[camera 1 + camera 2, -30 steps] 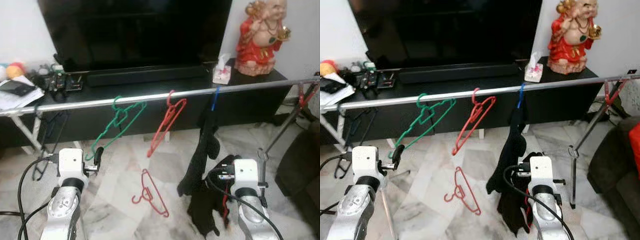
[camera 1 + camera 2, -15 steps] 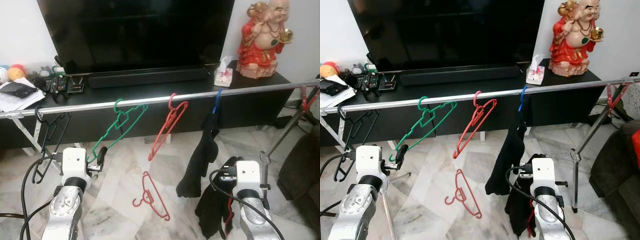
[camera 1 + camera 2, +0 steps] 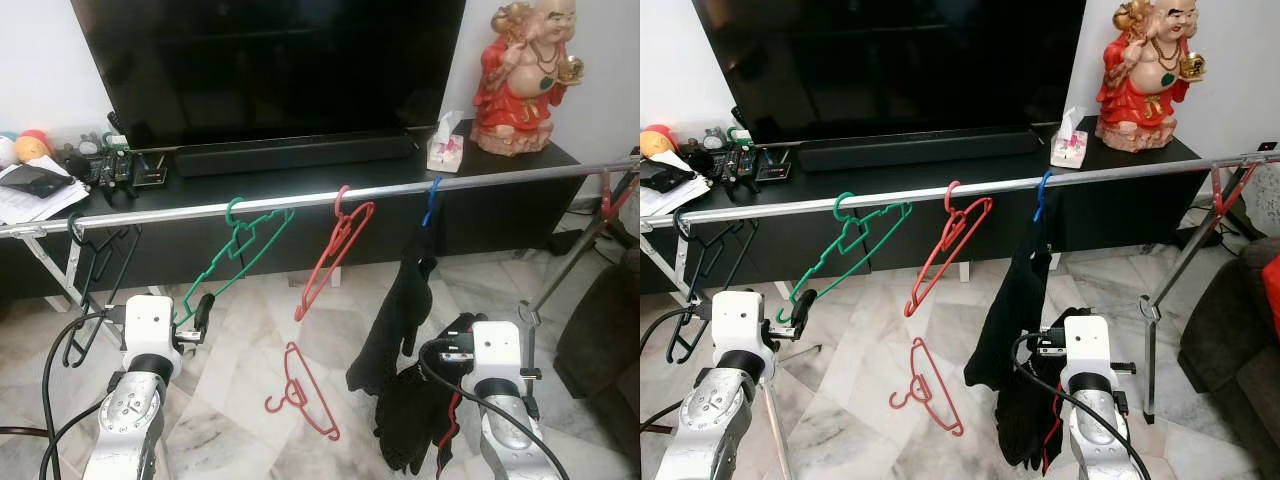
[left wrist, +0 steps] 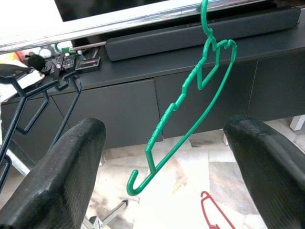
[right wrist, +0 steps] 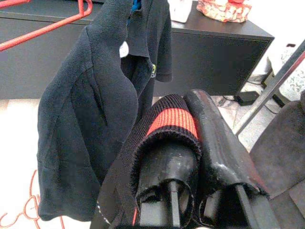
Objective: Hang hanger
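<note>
Head views: green hanger [image 3: 235, 262] hooked on the rail [image 3: 300, 196], tilted down-left, its low tip just beside the left gripper [image 3: 203, 312]. Compared with a second ago, camera shifted; dark shirt [image 3: 395, 315] swung a little; hanger looks already hung.

Left wrist view: fingers [image 4: 57, 181] spread wide, holding nothing.

Right wrist view: right gripper [image 5: 200, 138] closed on a black-and-red striped cloth [image 5: 169, 125]. Unclear whether a hanger lies inside it.

blue hanger [image 3: 430, 203] mostly hidden under dark shirt [image 3: 397, 315]
</note>
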`<state>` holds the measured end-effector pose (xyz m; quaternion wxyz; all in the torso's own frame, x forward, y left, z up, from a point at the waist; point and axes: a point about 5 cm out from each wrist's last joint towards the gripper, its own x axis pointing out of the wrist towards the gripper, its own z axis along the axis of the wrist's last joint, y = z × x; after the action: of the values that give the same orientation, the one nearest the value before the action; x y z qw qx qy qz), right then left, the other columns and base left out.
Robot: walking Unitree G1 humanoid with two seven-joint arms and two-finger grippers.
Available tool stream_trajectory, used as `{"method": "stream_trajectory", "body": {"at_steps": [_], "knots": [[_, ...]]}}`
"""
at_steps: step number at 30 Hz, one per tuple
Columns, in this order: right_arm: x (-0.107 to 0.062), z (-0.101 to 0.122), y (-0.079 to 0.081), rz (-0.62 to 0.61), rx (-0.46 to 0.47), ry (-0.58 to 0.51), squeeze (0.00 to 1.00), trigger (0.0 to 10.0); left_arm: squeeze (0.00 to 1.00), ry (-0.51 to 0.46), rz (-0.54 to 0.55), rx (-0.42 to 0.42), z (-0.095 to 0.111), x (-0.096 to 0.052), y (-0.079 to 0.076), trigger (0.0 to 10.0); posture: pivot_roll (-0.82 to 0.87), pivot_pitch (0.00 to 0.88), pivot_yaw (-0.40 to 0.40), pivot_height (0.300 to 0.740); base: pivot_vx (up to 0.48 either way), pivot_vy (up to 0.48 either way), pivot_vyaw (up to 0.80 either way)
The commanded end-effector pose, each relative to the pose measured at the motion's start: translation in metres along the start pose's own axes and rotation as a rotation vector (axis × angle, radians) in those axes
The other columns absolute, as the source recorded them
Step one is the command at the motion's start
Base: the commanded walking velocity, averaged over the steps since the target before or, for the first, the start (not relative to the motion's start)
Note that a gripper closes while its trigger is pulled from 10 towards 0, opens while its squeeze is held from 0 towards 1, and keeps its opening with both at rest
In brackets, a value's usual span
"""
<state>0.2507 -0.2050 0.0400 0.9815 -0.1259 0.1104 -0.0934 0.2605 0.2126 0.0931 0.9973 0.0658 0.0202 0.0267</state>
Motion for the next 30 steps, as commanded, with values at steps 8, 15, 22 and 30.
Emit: {"method": "stream_trajectory", "body": {"at_steps": [8, 15, 22, 30], "knots": [[0.003, 0.007, -0.001, -0.005, 0.006, -0.035, 0.00, 10.0, 0.00, 0.008, -0.002, 0.007, -0.002, 0.000, 0.002, 10.0, -0.10, 0.000, 0.017, 0.740, 0.000, 0.000, 0.00], [0.003, 0.007, -0.001, -0.005, 0.006, -0.035, 0.00, 10.0, 0.00, 0.008, -0.002, 0.007, -0.002, 0.000, 0.002, 10.0, -0.10, 0.000, 0.017, 0.740, 0.000, 0.000, 0.00], [0.002, 0.007, 0.001, 0.004, 0.007, -0.032, 0.00, 10.0, 0.00, 0.049, 0.023, 0.030, -0.009, 0.000, 0.003, 10.0, -0.10, 0.000, 0.011, 0.740, 0.000, -0.080, 0.00], [0.000, 0.003, 0.000, 0.001, 0.013, -0.028, 0.00, 10.0, 0.00, 0.069, 0.018, 0.011, -0.018, -0.003, 0.002, 10.0, -0.10, 0.000, 0.013, 0.740, 0.000, -0.070, 0.00]]}}
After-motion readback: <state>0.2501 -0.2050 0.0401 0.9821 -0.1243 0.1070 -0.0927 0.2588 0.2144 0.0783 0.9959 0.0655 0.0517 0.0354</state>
